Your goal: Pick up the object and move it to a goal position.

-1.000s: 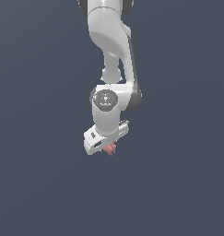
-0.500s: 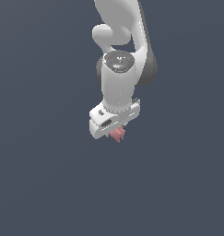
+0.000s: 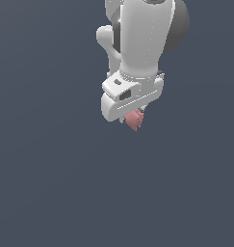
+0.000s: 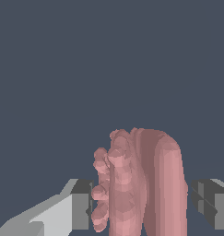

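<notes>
Exterior view: the white arm (image 3: 142, 43) descends from the upper edge of the frame against a uniform dark slate-blue background, with a dark grey rounded joint cover (image 3: 178, 24) visible on the exterior view's right of its upper segment. At the arm's lower end sits the blocky white gripper (image 3: 134, 116), bearing a small dark rectangular recess on its near face. The object (image 3: 135, 119), a small dusty-pink lump with jagged, spiky edges, protrudes just below the gripper body and is much smaller than it; it touches the gripper's underside and hangs clear of any surface, with only background around and beneath it. The fingers themselves are largely hidden behind the gripper housing in this view. Wrist view: the object (image 4: 138, 184) fills the space between the two fingers, showing a smooth, ribbed, rounded flank toward one finger and a knobbly, lobed edge toward the other. The finger (image 4: 81, 205) on the lobed side, dark grey at the pad and light grey behind, meets the object's bumps; the opposite finger (image 4: 210, 203) appears with a narrow strip of background between it and the object's smooth flank. The gripper is clenched around the object, holding it aloft.
</notes>
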Motion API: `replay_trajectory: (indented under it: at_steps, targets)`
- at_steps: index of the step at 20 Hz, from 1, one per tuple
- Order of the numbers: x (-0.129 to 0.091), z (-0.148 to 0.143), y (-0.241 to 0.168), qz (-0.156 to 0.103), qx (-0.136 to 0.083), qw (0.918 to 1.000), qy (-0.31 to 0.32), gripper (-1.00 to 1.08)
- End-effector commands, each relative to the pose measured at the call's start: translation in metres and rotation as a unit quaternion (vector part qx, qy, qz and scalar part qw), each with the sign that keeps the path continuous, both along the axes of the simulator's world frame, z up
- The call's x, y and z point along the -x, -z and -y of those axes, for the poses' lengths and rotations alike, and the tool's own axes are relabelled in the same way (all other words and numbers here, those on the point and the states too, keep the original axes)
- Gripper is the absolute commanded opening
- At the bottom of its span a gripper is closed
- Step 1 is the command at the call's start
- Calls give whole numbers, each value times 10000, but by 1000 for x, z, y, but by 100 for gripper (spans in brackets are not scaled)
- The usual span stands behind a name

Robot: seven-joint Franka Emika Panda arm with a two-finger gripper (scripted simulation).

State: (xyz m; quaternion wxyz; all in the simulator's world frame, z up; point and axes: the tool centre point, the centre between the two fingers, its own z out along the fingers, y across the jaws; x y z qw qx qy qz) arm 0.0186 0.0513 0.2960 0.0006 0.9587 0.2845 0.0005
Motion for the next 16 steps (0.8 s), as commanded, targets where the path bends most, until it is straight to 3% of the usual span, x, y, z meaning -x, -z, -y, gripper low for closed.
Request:
replay_trajectory:
  at_steps: [1, 8, 16]
  targets:
    - [3, -6, -20, -7, -1, 10000, 3, -100]
    - [7, -16, -52, -6, -5, 10000, 7, -100]
    - [6, -17, -54, -6, -5, 10000, 7, -100]
